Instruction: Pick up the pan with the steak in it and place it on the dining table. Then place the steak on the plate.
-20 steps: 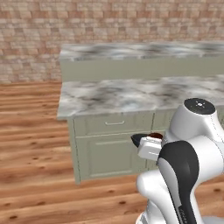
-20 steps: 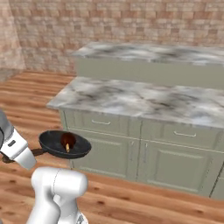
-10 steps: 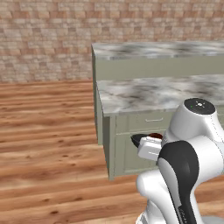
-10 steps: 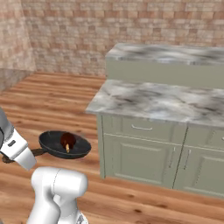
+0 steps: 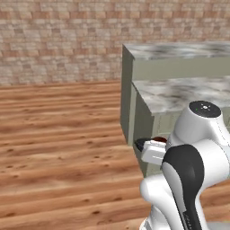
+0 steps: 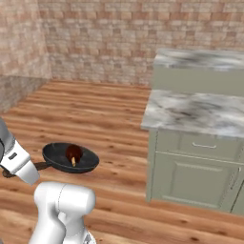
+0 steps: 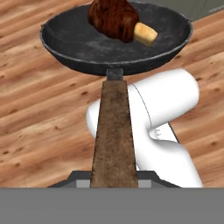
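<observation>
Steak sits in the black pan, held level in the air above the wooden floor; the gripper is clamped on the pan's brown handle, near the marble-topped island.

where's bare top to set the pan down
The island top is bare marble from its near corner back to the higher table slab, also bare. Crowding is only at the pan, where the steak sits.
</observation>
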Tool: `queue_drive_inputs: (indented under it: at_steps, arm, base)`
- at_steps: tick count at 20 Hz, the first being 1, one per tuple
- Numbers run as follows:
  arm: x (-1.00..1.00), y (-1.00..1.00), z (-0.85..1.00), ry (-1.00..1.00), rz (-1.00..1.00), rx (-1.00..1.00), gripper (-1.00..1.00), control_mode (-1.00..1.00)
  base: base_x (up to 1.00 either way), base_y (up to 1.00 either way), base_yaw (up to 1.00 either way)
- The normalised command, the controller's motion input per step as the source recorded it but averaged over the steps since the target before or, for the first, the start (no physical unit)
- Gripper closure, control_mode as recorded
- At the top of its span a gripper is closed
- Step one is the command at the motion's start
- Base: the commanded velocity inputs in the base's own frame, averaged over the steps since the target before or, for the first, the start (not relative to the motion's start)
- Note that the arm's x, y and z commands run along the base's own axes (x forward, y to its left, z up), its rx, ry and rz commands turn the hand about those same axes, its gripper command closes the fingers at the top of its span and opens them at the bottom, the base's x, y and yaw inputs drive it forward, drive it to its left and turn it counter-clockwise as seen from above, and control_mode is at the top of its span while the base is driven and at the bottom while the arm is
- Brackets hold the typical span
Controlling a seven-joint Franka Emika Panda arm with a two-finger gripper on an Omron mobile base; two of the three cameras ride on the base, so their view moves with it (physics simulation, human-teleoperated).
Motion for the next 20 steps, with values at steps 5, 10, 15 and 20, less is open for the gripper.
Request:
queue_drive_inputs:
  at_steps: [5,10,15,20]
  arm:
    - [0.00,0.00,0.00,0.00,0.00,0.00,1.00,1.00]
    - [0.00,0.00,0.00,0.00,0.00,0.00,1.00,1.00]
    - [0.00,0.00,0.00,0.00,0.00,0.00,1.00,1.00]
    - [0.00,0.00,0.00,0.00,0.00,0.00,1.00,1.00]
  base:
    - [-0.18,1.00,-0.01]
    - [-0.19,0.98,0.00]
    - [-0.10,0.38,0.00]
    - [0.05,0.00,0.00]
